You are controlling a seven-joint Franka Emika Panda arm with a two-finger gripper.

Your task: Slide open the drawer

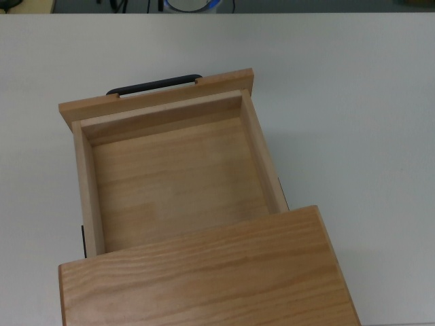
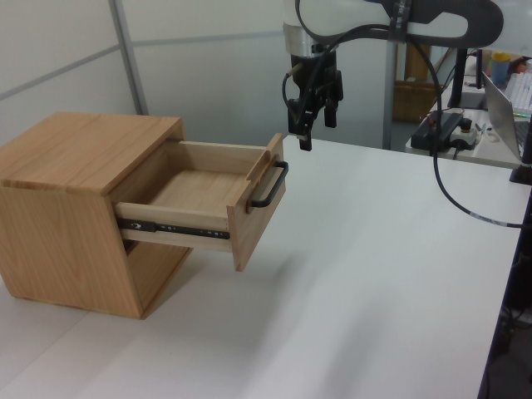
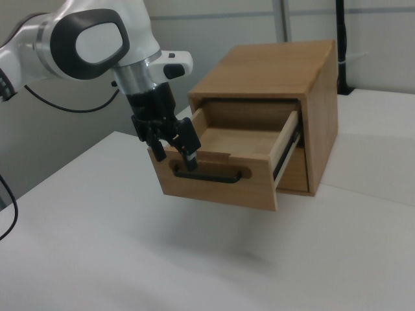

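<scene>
The light wooden drawer [image 1: 156, 102] stands pulled well out of its cabinet [image 1: 204, 278], and its inside holds nothing. The black bar handle [image 1: 155, 84] runs along the front panel. In the left view the drawer [image 2: 253, 212] juts toward the left view's right, with the handle [image 2: 271, 184] on its front. My gripper [image 2: 316, 131] hangs open above and to the right of the handle, clear of it. In the right view the gripper [image 3: 174, 155] shows in front of the drawer's front panel [image 3: 217, 188], just above the handle [image 3: 209, 175], with nothing between its fingers.
The cabinet [image 2: 66, 208] sits on a white table [image 2: 374, 291]. A black cable [image 2: 449, 195] loops down from the arm at the left view's right. A laptop [image 2: 505, 100] and other gear stand at the far right edge, behind the table.
</scene>
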